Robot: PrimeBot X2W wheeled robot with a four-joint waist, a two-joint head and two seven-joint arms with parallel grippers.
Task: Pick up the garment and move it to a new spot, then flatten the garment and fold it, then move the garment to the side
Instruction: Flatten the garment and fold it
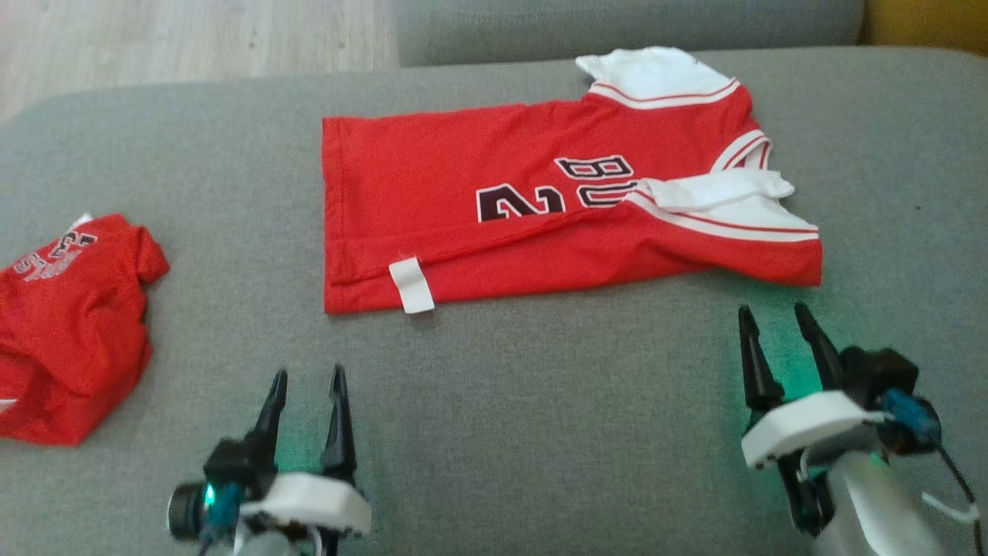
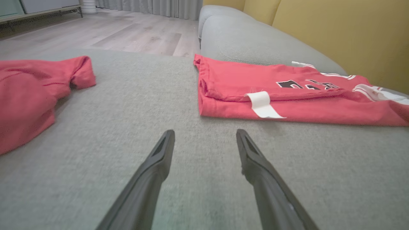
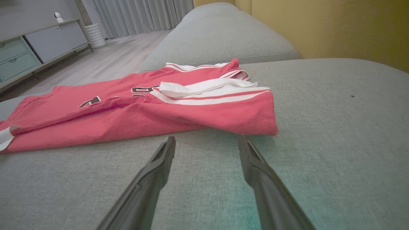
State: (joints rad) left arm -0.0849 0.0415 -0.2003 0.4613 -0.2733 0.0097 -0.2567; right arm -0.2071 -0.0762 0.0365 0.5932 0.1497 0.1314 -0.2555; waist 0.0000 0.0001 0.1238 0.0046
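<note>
Left end effector [image 1: 309, 371] spread | right end effector [image 1: 772, 307] spread | jersey [image 1: 463, 177] folded on sofa [image 1: 540, 401]

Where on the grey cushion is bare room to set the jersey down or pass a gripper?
Bare cushion lies in three patches: the strip between jersey and crumpled red garment; the wide band from the jersey's near edge to the left gripper and right gripper; the area right of the jersey. The left edge is crowded.

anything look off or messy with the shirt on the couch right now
The red jersey is folded lengthwise but untidily: a white label lies exposed on its near edge by the hem, and one white sleeve lies rumpled on top. A second red garment sits crumpled at the robot's left.
</note>
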